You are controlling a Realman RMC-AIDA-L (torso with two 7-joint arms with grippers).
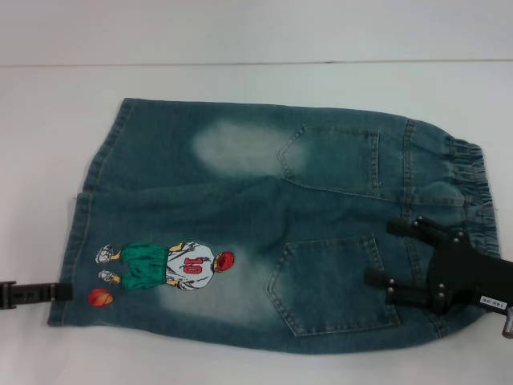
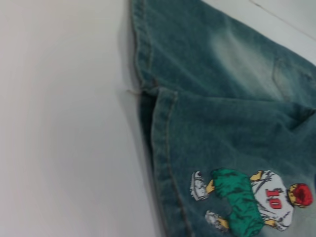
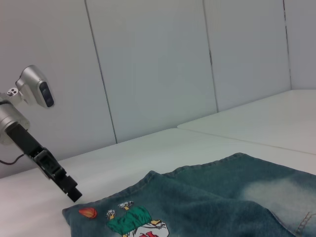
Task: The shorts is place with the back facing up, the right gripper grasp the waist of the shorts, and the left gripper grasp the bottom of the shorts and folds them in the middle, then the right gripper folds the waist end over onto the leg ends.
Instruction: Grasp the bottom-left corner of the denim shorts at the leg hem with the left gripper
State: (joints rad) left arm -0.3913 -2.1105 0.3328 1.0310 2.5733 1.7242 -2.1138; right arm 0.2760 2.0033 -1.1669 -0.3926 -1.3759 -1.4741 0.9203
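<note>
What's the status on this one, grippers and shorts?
Right gripper open over waist end. Left gripper at leg hem, fingers unclear. Faded blue denim shorts flat, unfolded. Nothing blocking.

The right hand (image 1: pixel 383 257) is a flat black plate body with two black fingers, each fastened by small silver screws. A small white label with dark print sits on the body near its rear edge, and a short silver plug juts out beside it.

The left hand (image 3: pixel 74 194) is a slim black claw built of blocky jointed segments, mounted on a silver cylindrical wrist. A silver housing with a dark face sits above that wrist, and a thin dark cable trails from it.
</note>
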